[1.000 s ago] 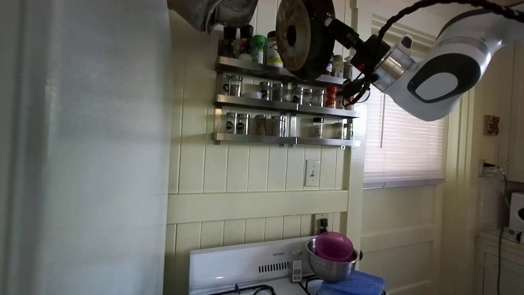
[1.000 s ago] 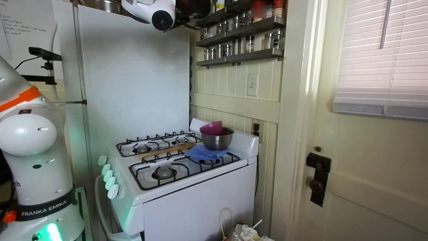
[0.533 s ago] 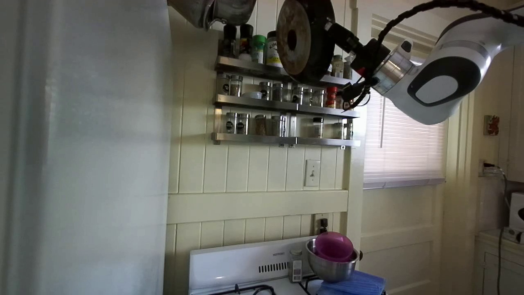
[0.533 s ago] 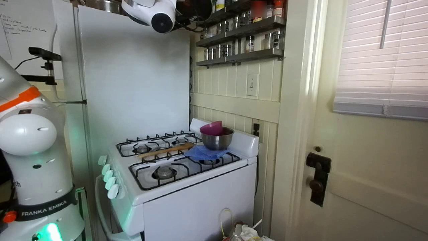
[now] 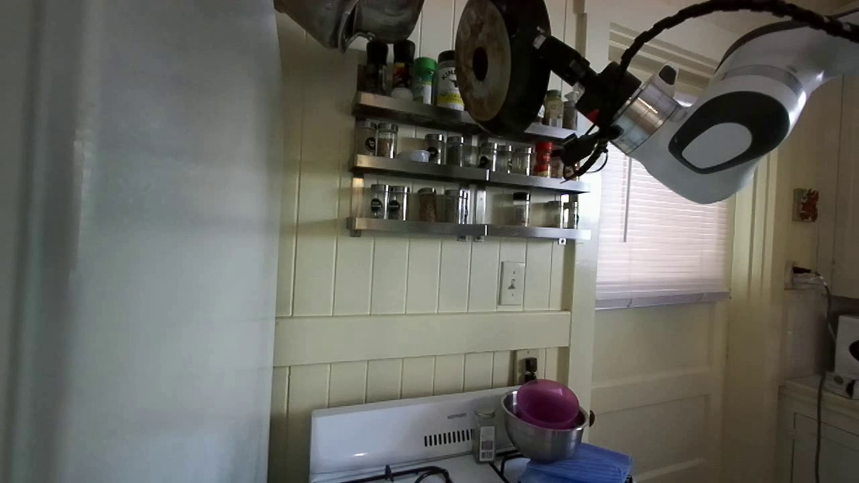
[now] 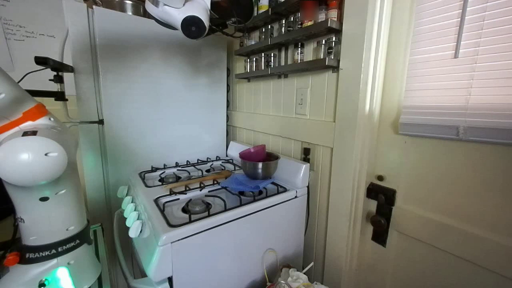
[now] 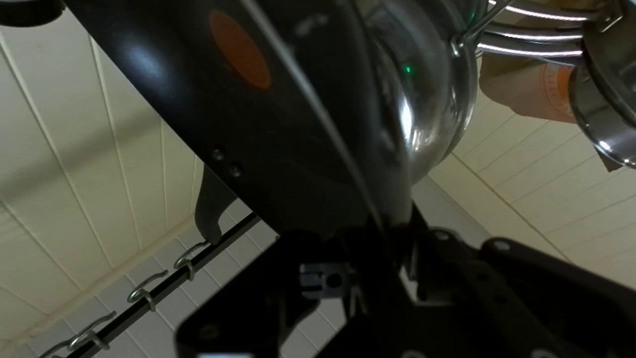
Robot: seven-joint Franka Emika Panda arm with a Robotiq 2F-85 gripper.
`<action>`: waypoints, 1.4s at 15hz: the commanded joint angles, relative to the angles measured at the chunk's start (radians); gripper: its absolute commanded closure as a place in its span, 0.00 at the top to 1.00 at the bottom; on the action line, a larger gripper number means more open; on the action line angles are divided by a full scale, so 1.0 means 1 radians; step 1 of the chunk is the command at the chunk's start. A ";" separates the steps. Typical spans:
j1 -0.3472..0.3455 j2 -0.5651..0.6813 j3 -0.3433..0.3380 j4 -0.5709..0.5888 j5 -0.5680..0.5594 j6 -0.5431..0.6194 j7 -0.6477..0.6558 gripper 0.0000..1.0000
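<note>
My gripper (image 7: 380, 233) is shut on the rim of a dark pan (image 7: 164, 94), whose wall runs between the fingers. An orange spot and two rivets mark the pan's inside in the wrist view. A dark handle (image 7: 212, 206) sticks out behind it toward a rail with hooks (image 7: 164, 286); whether it hangs on a hook I cannot tell. In an exterior view the pan (image 5: 500, 64) stands nearly on edge, worn underside facing out, with the gripper (image 5: 542, 40) at its right side. Elsewhere the pan (image 6: 236, 12) shows partly, the gripper out of the picture.
Metal shelves (image 5: 416, 169) of spice jars are on the wall behind the pan. Shiny cookware (image 7: 442, 79) and metal cups (image 7: 601, 119) hang close by. A refrigerator (image 6: 160, 92) flanks the stove (image 6: 240, 236), which bears a steel bowl (image 6: 260, 170) on a blue cloth (image 6: 244, 183).
Over the last second the arm and the pan have sunk slightly, the pan shifting a little right in an exterior view. The grip on the rim is unchanged. The metal cookware overhead has swayed slightly.
</note>
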 commanded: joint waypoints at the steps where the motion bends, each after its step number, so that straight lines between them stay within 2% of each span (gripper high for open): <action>1: -0.004 -0.029 0.008 0.003 0.035 0.006 -0.038 0.02; 10: -0.005 -0.058 0.010 -0.032 0.063 0.022 -0.054 0.02; 21: -0.004 -0.063 0.007 -0.049 0.150 0.000 -0.064 0.02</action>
